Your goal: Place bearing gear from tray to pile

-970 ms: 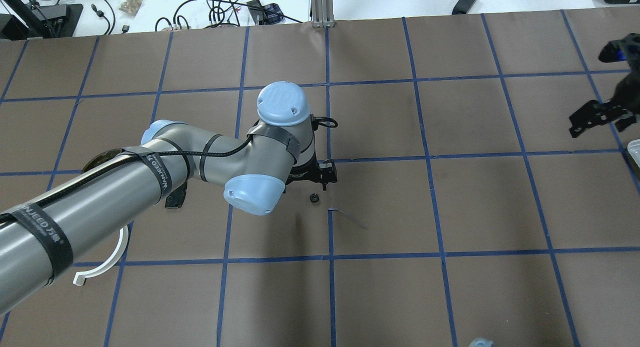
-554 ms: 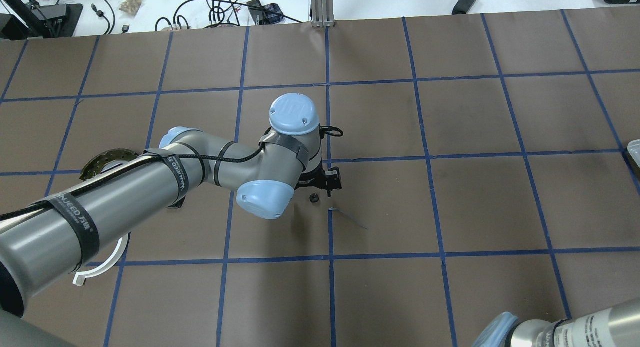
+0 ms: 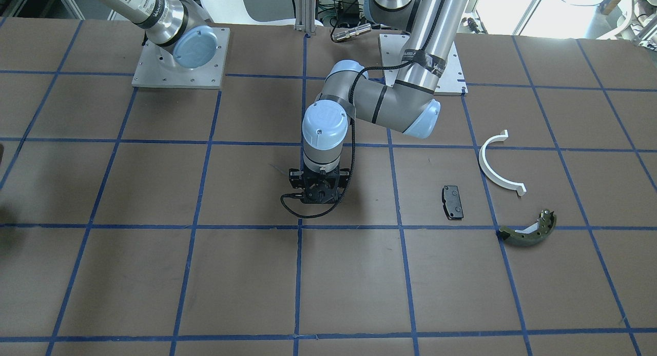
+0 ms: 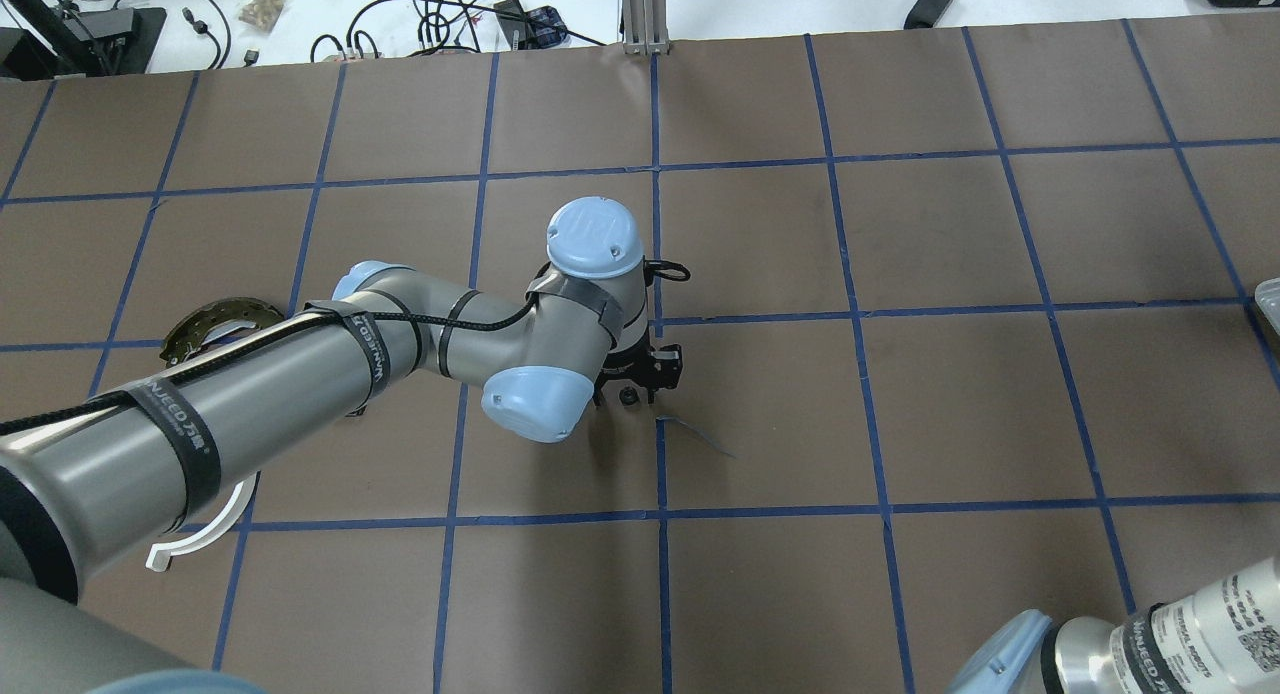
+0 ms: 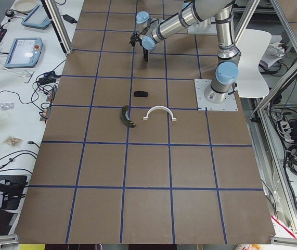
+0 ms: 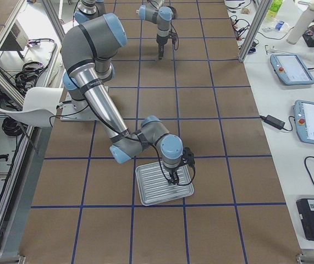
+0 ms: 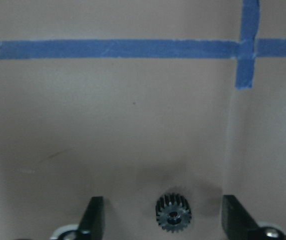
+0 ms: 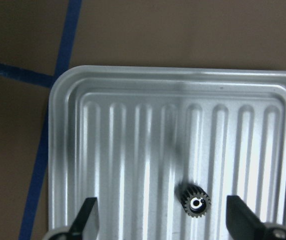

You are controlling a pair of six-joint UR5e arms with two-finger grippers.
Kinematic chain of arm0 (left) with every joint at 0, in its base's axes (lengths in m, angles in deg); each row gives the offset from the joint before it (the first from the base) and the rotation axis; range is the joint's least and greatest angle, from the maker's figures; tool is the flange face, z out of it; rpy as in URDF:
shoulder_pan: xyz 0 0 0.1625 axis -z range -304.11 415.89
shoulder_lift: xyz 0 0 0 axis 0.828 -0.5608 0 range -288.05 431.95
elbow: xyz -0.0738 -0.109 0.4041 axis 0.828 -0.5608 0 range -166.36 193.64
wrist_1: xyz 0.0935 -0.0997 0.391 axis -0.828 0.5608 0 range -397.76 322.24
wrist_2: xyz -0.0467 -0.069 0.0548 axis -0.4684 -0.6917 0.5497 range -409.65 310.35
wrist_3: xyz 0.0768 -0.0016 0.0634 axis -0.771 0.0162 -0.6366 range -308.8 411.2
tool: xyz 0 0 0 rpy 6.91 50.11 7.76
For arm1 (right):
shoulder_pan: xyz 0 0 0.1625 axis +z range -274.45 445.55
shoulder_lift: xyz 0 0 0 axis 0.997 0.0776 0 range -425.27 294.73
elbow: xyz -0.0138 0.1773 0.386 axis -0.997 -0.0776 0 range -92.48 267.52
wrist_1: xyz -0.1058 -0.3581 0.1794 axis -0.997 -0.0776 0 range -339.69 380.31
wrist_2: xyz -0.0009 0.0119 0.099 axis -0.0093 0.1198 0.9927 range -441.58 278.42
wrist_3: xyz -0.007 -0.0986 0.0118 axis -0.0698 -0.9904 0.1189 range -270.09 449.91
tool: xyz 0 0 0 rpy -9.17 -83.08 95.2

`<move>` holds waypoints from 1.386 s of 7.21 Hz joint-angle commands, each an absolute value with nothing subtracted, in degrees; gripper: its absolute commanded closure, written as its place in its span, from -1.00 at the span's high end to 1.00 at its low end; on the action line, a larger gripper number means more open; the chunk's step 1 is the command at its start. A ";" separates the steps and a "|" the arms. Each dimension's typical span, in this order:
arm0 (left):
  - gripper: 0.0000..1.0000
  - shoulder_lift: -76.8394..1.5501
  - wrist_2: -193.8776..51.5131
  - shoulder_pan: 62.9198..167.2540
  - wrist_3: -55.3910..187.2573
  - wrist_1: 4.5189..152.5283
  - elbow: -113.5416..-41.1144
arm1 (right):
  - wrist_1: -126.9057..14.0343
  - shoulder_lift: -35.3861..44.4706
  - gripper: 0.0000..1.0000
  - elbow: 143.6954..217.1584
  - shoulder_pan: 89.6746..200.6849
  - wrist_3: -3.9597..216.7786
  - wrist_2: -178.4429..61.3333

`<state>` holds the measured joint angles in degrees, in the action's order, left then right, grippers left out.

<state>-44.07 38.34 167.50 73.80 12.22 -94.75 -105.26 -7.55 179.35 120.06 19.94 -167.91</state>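
Observation:
A small black gear lies on the brown table between the open fingers of my left gripper, near a blue tape crossing; it also shows in the overhead view just below the left gripper. A second gear lies in the ribbed metal tray, under my open right gripper. The pile lies to my left: a white half-ring arc, a black pad and an olive brake shoe.
The tray sits at my far right end of the table, only its corner in the overhead view. My right arm's elbow fills the lower right corner. A torn tape strip lies beside the table gear.
My left arm moved toward the near edge and down, bringing its gripper over the table gear. My right gripper left the overhead view's right edge and its elbow came in at bottom right.

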 commanded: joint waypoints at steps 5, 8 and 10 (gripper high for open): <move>-0.99 -40.22 39.47 164.89 72.91 13.21 -92.63 | -105.29 -10.42 0.33 177.52 119.21 19.33 -168.32; -0.99 -34.77 40.52 151.56 62.23 22.67 -92.26 | -105.28 -10.51 0.27 177.78 119.21 19.24 -168.50; -0.99 -32.39 43.59 141.02 48.72 28.58 -92.62 | -105.28 -10.60 0.23 177.87 119.12 19.16 -168.59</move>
<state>-34.03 41.90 147.66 56.90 24.76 -92.40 -105.28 -10.54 177.81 119.18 19.23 -168.54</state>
